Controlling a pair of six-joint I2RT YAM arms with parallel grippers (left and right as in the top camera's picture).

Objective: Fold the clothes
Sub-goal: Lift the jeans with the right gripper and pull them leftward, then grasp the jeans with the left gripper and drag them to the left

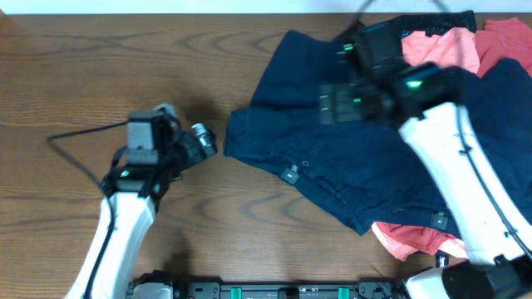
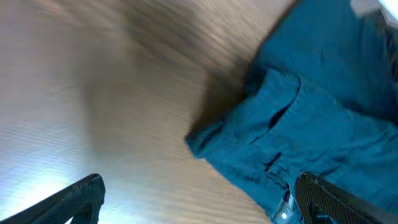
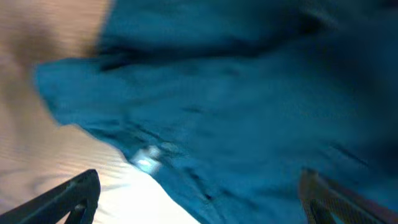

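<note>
A dark navy pair of shorts (image 1: 332,149) lies crumpled on the table's right half, waistband corner toward the centre. It also shows in the left wrist view (image 2: 311,124) and fills the right wrist view (image 3: 249,106). A small white tag (image 1: 290,174) sits on its near hem. My left gripper (image 1: 208,143) is open and empty just left of the shorts' corner. My right gripper (image 1: 331,104) is open above the middle of the shorts, holding nothing. Both wrist views are blurred.
Pink garments (image 1: 440,46) lie at the back right, and more pink cloth (image 1: 411,237) pokes out under the shorts near the front. Another dark garment (image 1: 507,91) lies at the right edge. A black cable (image 1: 75,137) runs left of my left arm.
</note>
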